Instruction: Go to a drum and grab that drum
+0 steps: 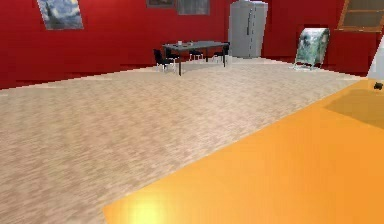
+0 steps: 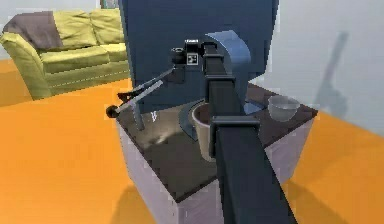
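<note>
Dark-topped surface [image 2: 165, 165] has the squat tan drum [image 2: 196, 128] sitting mid-top, tucked right against the arm [image 2: 240, 150]. Fingers [image 2: 140, 92] stick out near it, toward the surface's left corner; can't tell their state or whether they hold anything. Grey bowl [image 2: 283, 105] sits on the arm's other side, with a yellow-green sofa [image 2: 70, 45] farther back.

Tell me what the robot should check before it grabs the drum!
1. A drum is close by: ok, a tan drum-like tub stands on the table.
2. The arm reaches over the table: ok.
3. The gripper is lined up with the tub: looks not ok, its fingertips lie left of it by the table's edge.
4. The gripper holds nothing yet: cannot tell.
5. The bowl stands apart from the tub: ok.
</note>
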{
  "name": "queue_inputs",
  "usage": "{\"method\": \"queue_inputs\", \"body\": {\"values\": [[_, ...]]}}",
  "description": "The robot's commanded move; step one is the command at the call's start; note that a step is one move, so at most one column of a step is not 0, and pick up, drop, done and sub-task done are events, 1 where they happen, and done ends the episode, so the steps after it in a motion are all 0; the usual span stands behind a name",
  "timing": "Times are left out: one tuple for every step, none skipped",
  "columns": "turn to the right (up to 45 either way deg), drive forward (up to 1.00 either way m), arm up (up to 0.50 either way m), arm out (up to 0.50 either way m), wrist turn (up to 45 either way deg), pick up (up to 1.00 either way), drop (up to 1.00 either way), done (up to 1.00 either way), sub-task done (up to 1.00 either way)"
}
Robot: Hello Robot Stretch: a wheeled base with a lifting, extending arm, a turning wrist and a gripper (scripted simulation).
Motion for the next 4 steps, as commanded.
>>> {"method": "queue_inputs", "body": {"values": [[0.0, 0.0, 0.0, 0.0, 45.0, 0.0, 0.0, 0.0, 0.0], [0.0, 0.0, 0.0, 0.0, 45.0, 0.0, 0.0, 0.0, 0.0], [0.0, 0.0, 0.0, 0.0, 36.0, 0.0, 0.0, 0.0, 0.0], [0.0, 0.0, -0.26, 0.0, 0.0, 0.0, 0.0, 0.0, 0.0]]}}
